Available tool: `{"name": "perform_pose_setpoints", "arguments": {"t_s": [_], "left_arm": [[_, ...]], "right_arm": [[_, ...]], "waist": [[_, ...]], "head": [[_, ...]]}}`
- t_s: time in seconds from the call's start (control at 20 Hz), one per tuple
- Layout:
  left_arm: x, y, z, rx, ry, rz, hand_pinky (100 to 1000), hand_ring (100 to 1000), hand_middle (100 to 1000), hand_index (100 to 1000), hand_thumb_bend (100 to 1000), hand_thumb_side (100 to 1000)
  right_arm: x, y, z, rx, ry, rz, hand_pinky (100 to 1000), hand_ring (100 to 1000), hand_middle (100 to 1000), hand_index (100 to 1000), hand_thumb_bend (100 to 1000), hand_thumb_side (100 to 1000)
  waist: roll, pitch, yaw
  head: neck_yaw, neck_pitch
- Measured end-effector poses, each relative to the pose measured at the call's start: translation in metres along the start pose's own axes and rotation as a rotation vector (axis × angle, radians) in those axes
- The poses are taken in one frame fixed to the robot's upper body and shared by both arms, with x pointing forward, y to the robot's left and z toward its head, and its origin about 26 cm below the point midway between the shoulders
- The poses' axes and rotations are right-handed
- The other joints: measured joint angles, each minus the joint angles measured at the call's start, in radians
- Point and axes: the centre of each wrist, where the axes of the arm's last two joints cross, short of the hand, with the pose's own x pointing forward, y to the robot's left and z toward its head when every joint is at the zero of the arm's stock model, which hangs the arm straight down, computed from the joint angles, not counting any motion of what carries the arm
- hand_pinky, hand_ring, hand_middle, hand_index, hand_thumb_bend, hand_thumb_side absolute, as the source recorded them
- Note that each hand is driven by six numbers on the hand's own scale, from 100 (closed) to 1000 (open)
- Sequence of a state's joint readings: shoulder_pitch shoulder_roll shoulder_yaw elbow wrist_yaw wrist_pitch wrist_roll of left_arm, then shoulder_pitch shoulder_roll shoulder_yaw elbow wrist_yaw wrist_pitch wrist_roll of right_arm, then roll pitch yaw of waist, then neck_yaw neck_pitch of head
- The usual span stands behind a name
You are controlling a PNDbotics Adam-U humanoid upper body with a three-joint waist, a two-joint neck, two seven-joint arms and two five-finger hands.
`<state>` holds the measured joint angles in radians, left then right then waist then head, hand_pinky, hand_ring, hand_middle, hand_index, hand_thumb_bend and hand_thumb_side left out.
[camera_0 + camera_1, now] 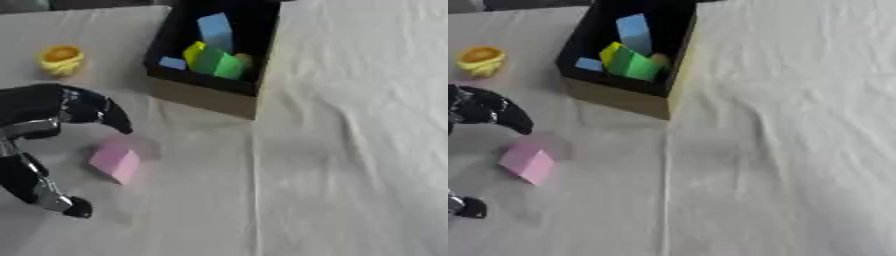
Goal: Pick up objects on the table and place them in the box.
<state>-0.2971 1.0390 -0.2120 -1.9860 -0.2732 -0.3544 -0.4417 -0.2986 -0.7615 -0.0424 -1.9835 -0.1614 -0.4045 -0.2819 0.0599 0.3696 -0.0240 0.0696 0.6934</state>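
Observation:
A pink block (115, 162) lies on the white cloth at the lower left. My left hand (52, 112) comes in from the left edge and hovers around it, open: the fingers arch above the block and the thumb (54, 199) reaches below it, neither touching. A small yellow cup-like object (61, 60) stands at the far left. The dark box (254, 60) sits at the top centre and holds blue (215, 31), green (219, 64) and yellow (193, 50) blocks. My right hand shows in no view.
The box has a tan cardboard outer wall (206, 99) facing me. White wrinkled cloth (350, 150) covers the table to the right of the box and the block.

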Motion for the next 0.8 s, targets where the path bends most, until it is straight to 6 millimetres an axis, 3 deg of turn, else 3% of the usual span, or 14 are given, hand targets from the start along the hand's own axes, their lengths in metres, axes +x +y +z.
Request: {"name": "perform_pose_setpoints", "arguments": {"t_s": [0.25, 0.4, 0.5, 0.7, 0.8], "left_arm": [[0.001, -0.004, -0.001, -0.020, 0.024, -0.007, 818, 799, 776, 870, 661, 350], [0.002, -0.004, -0.005, -0.009, 0.044, -0.018, 821, 813, 794, 879, 526, 329], [0.003, -0.002, -0.007, -0.001, 0.060, -0.029, 818, 815, 799, 879, 486, 326], [0.005, -0.002, -0.012, -0.023, 0.097, -0.025, 824, 829, 815, 883, 558, 315], [0.006, -0.002, -0.014, -0.058, 0.112, -0.019, 826, 838, 827, 879, 558, 261]], "right_arm": [[0.000, 0.000, 0.000, 0.000, 0.000, 0.001, 854, 839, 685, 745, 100, 630], [0.000, 0.000, 0.000, 0.001, 0.001, 0.001, 854, 839, 685, 745, 100, 630], [0.000, 0.000, 0.001, 0.002, 0.004, 0.001, 854, 839, 685, 744, 100, 631], [-0.001, 0.001, 0.003, -0.002, 0.011, -0.003, 854, 839, 684, 744, 100, 631], [-0.001, 0.001, 0.003, -0.003, 0.012, -0.004, 854, 839, 684, 744, 100, 632]], "waist": [[-0.003, 0.000, 0.001], [-0.006, 0.000, 0.000], [-0.006, 0.000, -0.001], [-0.006, 0.000, -0.007], [-0.006, 0.000, -0.009]], "head": [[0.004, 0.000], [0.003, -0.001], [0.000, -0.001], [-0.006, -0.007], [-0.008, -0.009]]}}
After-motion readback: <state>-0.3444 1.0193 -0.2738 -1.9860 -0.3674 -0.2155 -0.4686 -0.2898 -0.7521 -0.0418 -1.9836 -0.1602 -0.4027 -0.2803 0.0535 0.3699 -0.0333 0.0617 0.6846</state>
